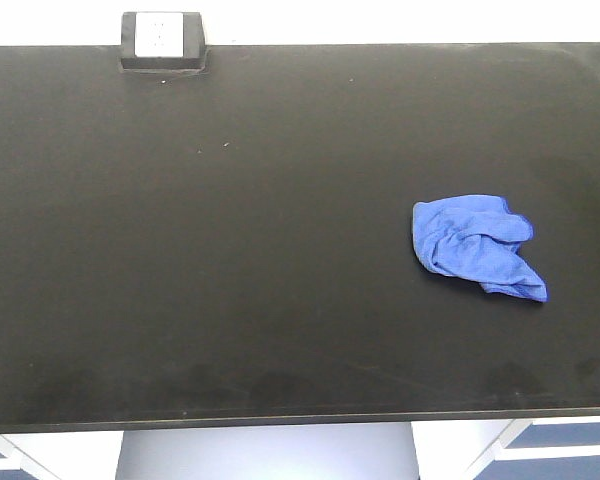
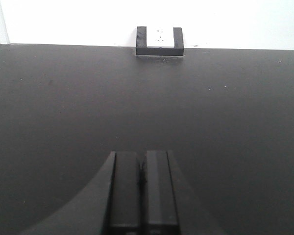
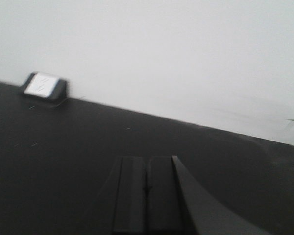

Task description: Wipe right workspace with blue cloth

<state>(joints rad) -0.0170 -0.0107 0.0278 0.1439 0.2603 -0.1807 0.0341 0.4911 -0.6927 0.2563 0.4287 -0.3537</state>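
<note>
The cloth (image 1: 475, 247) lies crumpled on the right part of the black tabletop (image 1: 230, 260), roughly midway between the far and near edges, with a fold trailing toward the near right. Nothing touches it, and no arm shows in the front view.

An outlet box (image 1: 161, 42) sits at the far edge of the tabletop on the left, against the white wall (image 1: 380, 20).

In the left wrist view, the left hand (image 2: 142, 178) is clenched, its 2 fingers pressed together with nothing between them, above bare tabletop and facing the box.

In the right wrist view, which is blurred and tilted, the right hand (image 3: 147, 183) is also clenched and grasps nothing. The box appears at the far left there. The cloth is not seen in either wrist view.
</note>
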